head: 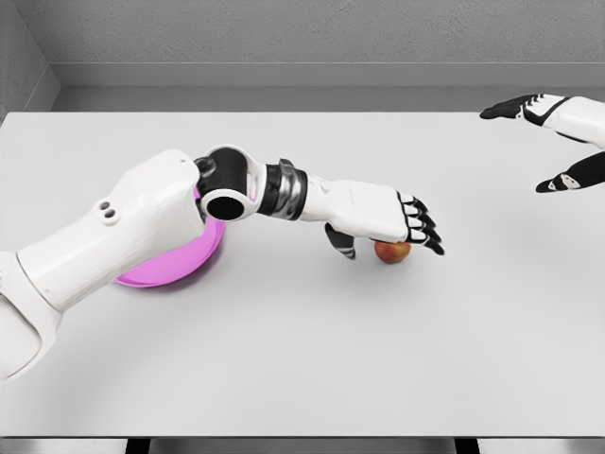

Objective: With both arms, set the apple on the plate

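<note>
Apple [392, 252], small, round and reddish with a smooth skin, sat on the matte grey desk [312, 359], right of centre. The left hand [388, 219] hovered flat above it, black-tipped fingers curling down and the thumb hanging beside the fruit, gripping nothing. Behind the bulky white forearm lay the plate [180, 270], a shallow glossy magenta disc, mostly hidden, well apart from the apple. At the far right edge the right hand [548, 142] was raised with fingers spread wide, holding nothing.
</note>
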{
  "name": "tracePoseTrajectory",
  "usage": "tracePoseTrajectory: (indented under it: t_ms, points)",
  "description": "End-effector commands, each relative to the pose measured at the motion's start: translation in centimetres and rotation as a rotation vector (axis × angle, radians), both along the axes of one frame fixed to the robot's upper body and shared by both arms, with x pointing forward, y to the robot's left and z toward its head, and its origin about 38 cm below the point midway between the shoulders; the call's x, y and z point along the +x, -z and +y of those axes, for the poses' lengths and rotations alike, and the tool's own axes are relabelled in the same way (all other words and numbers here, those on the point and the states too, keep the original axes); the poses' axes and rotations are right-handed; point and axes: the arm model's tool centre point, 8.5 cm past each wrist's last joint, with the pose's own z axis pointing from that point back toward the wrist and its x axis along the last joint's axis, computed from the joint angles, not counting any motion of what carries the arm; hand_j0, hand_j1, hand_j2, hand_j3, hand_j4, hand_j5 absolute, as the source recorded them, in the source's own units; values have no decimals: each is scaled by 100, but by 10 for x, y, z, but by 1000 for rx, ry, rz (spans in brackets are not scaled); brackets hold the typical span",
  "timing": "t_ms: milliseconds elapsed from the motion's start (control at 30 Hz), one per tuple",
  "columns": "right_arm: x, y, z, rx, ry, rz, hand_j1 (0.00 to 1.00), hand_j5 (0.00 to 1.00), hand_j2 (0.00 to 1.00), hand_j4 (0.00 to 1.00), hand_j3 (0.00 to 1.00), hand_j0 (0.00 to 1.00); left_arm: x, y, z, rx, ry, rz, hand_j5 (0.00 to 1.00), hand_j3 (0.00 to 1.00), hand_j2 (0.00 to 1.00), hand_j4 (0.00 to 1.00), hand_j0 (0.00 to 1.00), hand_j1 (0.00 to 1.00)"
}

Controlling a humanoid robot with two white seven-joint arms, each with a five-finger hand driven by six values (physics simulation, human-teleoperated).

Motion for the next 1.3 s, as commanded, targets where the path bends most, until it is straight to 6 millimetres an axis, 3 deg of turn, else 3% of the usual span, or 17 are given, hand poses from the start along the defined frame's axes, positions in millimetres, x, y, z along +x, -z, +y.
tracePoseTrajectory:
  t_ms: [0,233,600,767,1100,1267]
  points:
    - [0,-1,0,0,2,0,100,100,100,100,100,100,2,2,-2,4,-10,4,100,100,100,100,100,100]
    - [0,-1,-1,-2,3,0,100,100,100,100,100,100,15,11,-8,42,-45,-12,100,100,100,100,100,100]
    - [0,1,0,-4,0,6,100,100,100,100,100,100,8,16,-27,62,-41,-21,98,98,98,98,98,98]
    - [0,2,0,-7,0,8,100,100,100,100,100,100,11,18,-24,71,-52,-19,90,90,90,90,90,90]
    - [-1,4,1,-10,-1,14,100,100,100,100,100,100,28,32,-10,122,-117,-7,89,89,89,89,89,89]
    - [-1,4,1,-10,-1,14,100,100,100,100,100,100,28,32,-13,124,-115,-10,89,89,89,89,89,89]
